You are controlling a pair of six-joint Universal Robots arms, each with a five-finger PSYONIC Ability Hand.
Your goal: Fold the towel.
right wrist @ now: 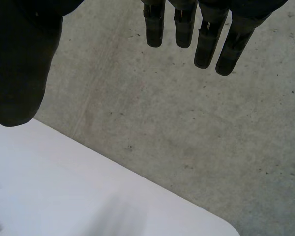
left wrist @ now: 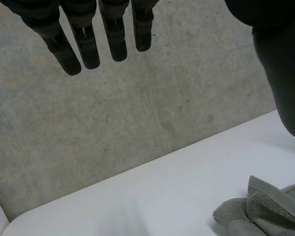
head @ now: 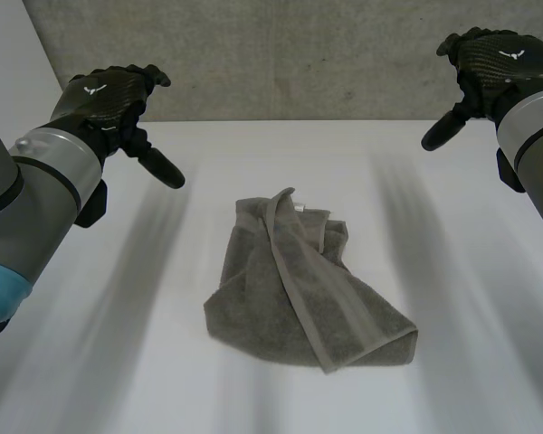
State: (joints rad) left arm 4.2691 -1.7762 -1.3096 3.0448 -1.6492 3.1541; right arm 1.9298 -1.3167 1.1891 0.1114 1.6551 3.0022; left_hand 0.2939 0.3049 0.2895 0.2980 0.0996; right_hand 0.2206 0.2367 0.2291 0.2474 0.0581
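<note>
Towel (head: 303, 289) lies crumpled mid-table, one hemmed edge flipped across its top. At ten o'clock from it we've got our left hand (head: 109, 99) hovering, fingers (left wrist: 88, 44) straight and slightly apart, holding nothing. Over at two o'clock, our right hand (head: 493, 63) hovers too, fingers straight and loose, well clear of the cloth on the white table (head: 118, 344).
</note>
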